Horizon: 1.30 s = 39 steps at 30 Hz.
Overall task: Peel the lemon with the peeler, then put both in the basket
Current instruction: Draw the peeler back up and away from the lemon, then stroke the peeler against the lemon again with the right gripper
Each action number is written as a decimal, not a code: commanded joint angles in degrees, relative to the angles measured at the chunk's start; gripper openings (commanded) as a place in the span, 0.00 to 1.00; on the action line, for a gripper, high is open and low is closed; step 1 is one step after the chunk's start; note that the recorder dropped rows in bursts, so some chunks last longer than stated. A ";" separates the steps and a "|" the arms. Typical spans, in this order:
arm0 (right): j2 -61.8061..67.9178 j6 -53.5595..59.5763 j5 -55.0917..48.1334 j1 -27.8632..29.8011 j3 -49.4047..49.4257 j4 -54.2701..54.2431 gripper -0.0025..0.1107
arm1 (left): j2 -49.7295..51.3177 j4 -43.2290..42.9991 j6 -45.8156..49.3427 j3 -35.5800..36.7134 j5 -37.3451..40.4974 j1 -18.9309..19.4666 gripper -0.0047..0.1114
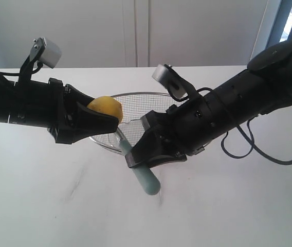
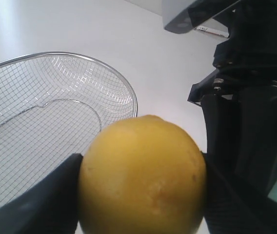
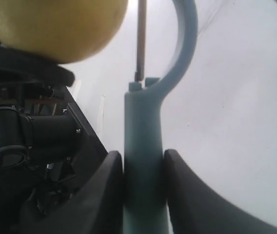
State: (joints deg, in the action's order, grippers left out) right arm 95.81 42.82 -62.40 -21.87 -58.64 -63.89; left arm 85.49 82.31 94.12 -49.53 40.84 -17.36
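The yellow lemon [image 1: 106,108] [image 2: 142,176] [image 3: 55,27] is held up above the near rim of the wire basket [image 1: 135,103] [image 2: 41,122] by my left gripper [image 1: 103,116] [image 2: 142,187], which is shut on it from both sides. My right gripper [image 1: 145,152] [image 3: 143,165] is shut on the handle of the pale teal peeler [image 1: 145,177] [image 3: 143,146]. The peeler's head and slim blade [image 3: 140,39] point up toward the lemon, just beside it; I cannot tell if they touch.
The white tabletop [image 1: 58,206] spreads out around the basket. A pale wall [image 1: 135,31] rises behind the table's far edge. The right arm's dark body [image 2: 255,107] stands close beside the lemon.
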 commanded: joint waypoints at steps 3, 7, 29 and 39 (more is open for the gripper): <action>-1.77 0.86 -0.51 3.43 -0.11 -0.86 0.02 | -0.07 1.55 -0.25 0.15 1.22 -0.19 0.04; -4.44 0.86 -1.76 5.80 -0.22 -1.69 0.02 | -0.07 1.55 -0.25 0.15 1.22 -0.19 0.04; -12.32 -4.40 5.39 13.89 0.02 11.69 0.02 | -0.07 1.55 -0.25 0.15 1.22 -0.19 0.04; 0.41 -4.18 3.28 7.08 0.02 7.84 0.02 | -0.07 1.55 -0.25 0.15 1.22 -0.19 0.04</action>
State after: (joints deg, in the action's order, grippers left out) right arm 94.43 38.56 -58.08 -12.15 -58.64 -54.20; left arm 85.49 82.31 94.12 -49.53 40.84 -17.36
